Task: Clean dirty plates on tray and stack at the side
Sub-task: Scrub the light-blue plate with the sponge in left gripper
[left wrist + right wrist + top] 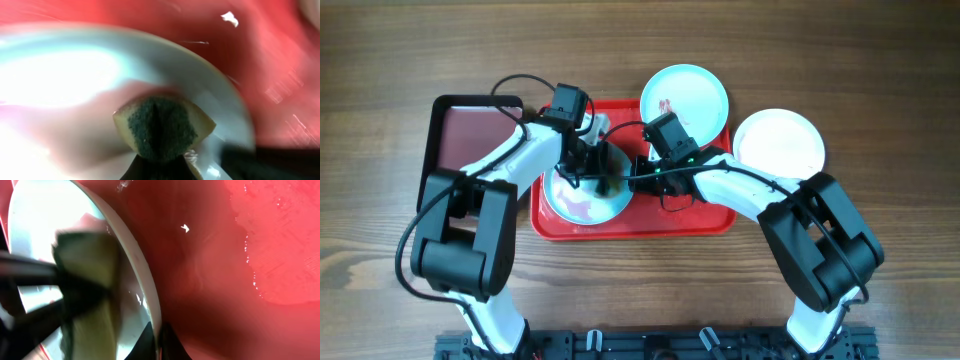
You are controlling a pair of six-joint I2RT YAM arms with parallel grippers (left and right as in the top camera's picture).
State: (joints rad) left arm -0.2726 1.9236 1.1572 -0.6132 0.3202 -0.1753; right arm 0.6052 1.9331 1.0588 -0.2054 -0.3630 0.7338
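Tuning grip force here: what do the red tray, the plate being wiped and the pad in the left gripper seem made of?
Red tray: glossy plastic, likely; it shows sharp glints. Light blue plate: smooth and shiny, plastic or glazed ceramic, cannot tell which. Pad: apparently a sponge, yellow foam with a rough dark green scouring face.
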